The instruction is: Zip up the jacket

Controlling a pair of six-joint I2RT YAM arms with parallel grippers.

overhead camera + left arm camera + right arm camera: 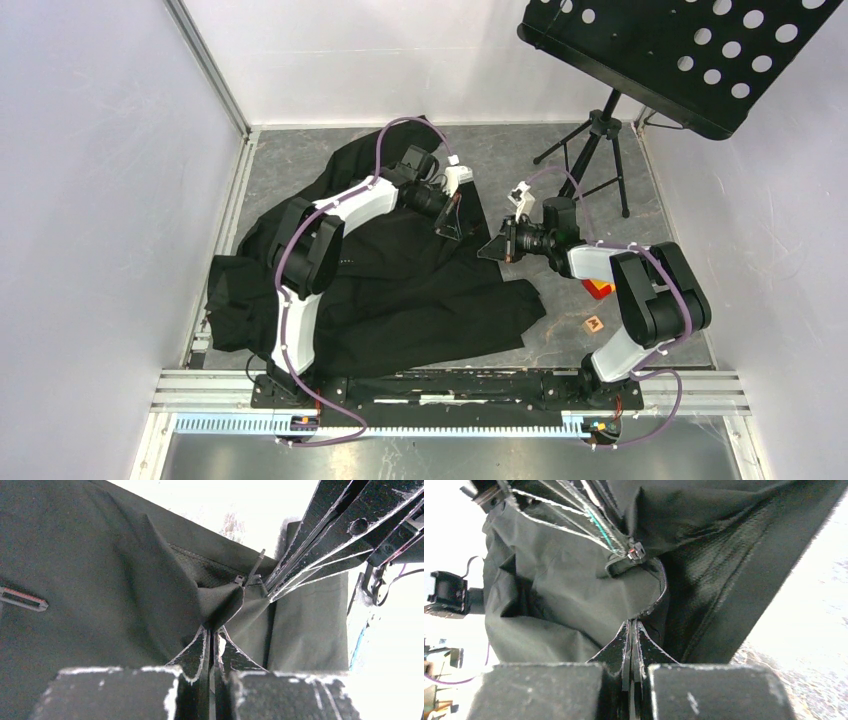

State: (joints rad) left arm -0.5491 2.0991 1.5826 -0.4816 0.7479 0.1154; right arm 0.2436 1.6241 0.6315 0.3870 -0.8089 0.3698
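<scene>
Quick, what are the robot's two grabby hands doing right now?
Left gripper: closed, pinching a fold of the jacket.
Right gripper: closed, pinching the jacket's edge by the zipper.

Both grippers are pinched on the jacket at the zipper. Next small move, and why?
Probably ease the right gripper slightly away from the slider to tension the zipper before any pull. Both it and the left gripper are shut on the jacket, yet the teeth running from the slider to its pinch curve slack, and the fabric around them is bunched.
</scene>
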